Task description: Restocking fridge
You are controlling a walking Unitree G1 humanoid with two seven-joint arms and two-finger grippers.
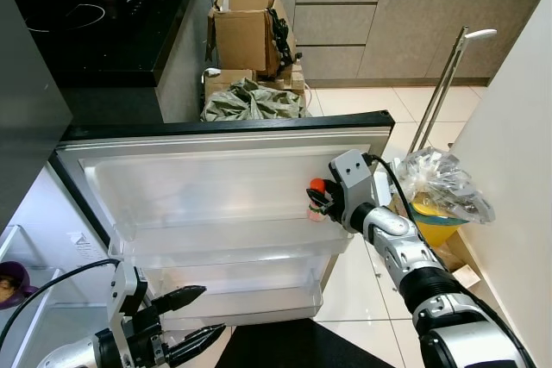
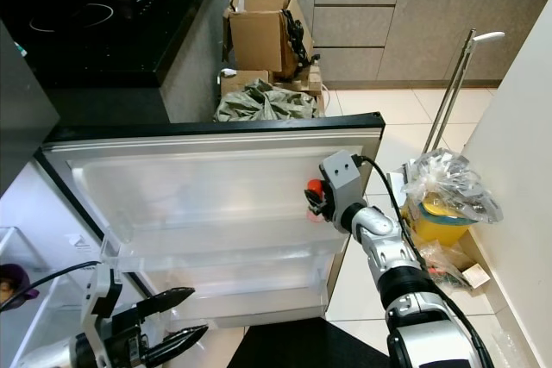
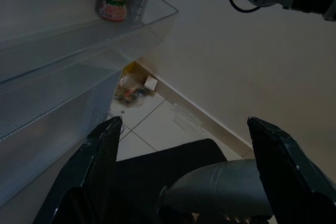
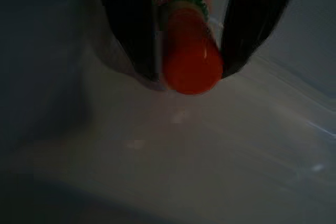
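Right gripper (image 1: 321, 202): reached out to the open fridge door (image 1: 216, 183), at the right end of its upper door shelf (image 1: 233, 239); its fingers are closed to a narrow gap around the small bottle, one on each side of the cap.
Small bottle (image 1: 316, 199): orange-red cap, pale body with a red and green label; it stands upright in the right end of the upper door shelf, close against the door's inner wall. Whether its base already rests on the shelf floor cannot be told.
Left gripper (image 1: 177, 323): low and near, in front of the lower door shelf (image 1: 259, 295); fingers spread wide, holding nothing.
How the bottle should handle: likely light and rigid, small enough for a two-finger pinch. The smooth sides could slip, and a tall narrow shape tips easily if nudged.
Where to hold: across the cap, as now, so the bottle hangs straight and sets down flat.
Stage: judged as placing the bottle into the door shelf; release seems near.
Surroundings: cardboard boxes (image 1: 246, 28) and a crumpled bag (image 1: 250, 101) on the floor beyond the door; a yellow bin with a clear bag (image 1: 440, 196) to the right; dark counter (image 1: 95, 23) far left.
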